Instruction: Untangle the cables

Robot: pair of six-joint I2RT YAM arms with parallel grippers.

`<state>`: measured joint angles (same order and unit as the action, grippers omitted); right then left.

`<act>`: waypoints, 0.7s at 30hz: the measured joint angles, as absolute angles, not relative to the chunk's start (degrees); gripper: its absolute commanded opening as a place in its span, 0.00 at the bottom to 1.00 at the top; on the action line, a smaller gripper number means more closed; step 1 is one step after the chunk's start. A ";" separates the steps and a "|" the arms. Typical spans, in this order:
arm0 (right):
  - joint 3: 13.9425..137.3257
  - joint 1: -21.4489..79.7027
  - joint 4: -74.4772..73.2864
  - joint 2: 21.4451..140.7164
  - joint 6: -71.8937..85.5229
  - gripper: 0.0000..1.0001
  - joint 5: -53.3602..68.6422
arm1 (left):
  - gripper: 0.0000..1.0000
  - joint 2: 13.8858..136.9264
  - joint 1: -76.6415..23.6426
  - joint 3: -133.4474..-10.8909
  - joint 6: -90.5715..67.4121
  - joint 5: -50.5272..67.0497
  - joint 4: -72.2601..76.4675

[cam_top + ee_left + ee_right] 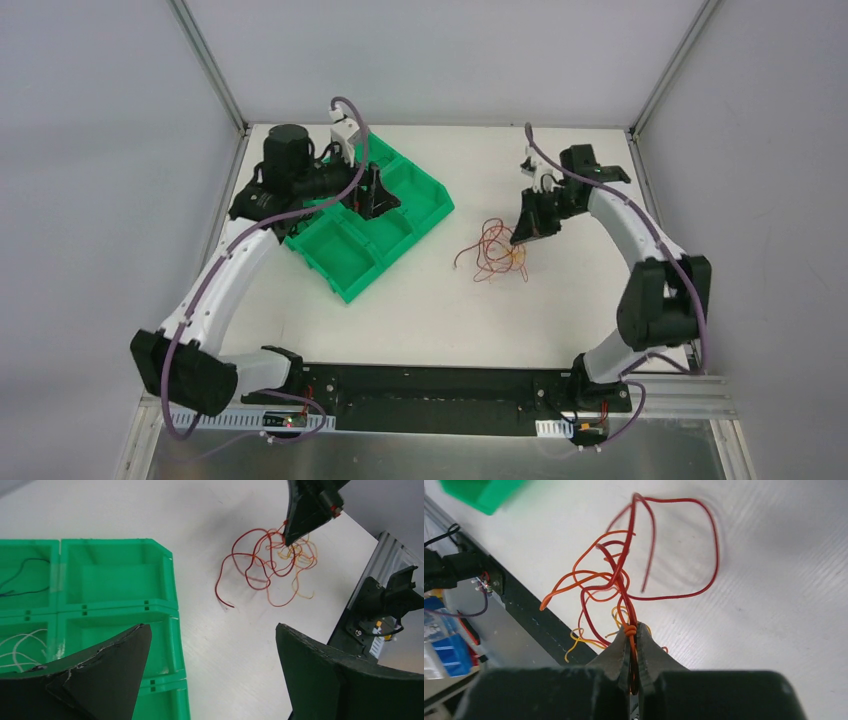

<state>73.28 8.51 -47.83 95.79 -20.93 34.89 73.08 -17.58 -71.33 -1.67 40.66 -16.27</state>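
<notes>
The cables (495, 252), a loose red, orange and yellow tangle, hang from the right gripper over the white tabletop (450, 320) right of centre, well apart from its edges, with open surface between them and the green tray (390, 268) at far left. The right gripper (634, 636) has its jaws closed on red and orange strands at the tangle's far-right side. The left gripper (212, 627) hangs over the tray, jaws spread wide, holding nothing.
</notes>
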 measured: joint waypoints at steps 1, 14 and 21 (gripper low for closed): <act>74.32 8.51 -48.60 92.36 -22.28 0.00 35.97 | 0.99 70.85 -17.26 -71.33 -0.25 39.99 -16.82; 80.40 13.43 -49.91 76.93 -24.97 0.00 43.83 | 0.76 70.50 -22.26 -79.53 18.50 46.37 -23.57; 78.30 20.12 -46.94 76.44 -15.86 0.00 40.66 | 0.67 74.26 -35.86 -77.01 22.55 45.80 -21.67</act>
<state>78.30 20.12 -46.94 76.44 -15.86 40.66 74.26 -35.86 -77.01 22.55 45.80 -21.67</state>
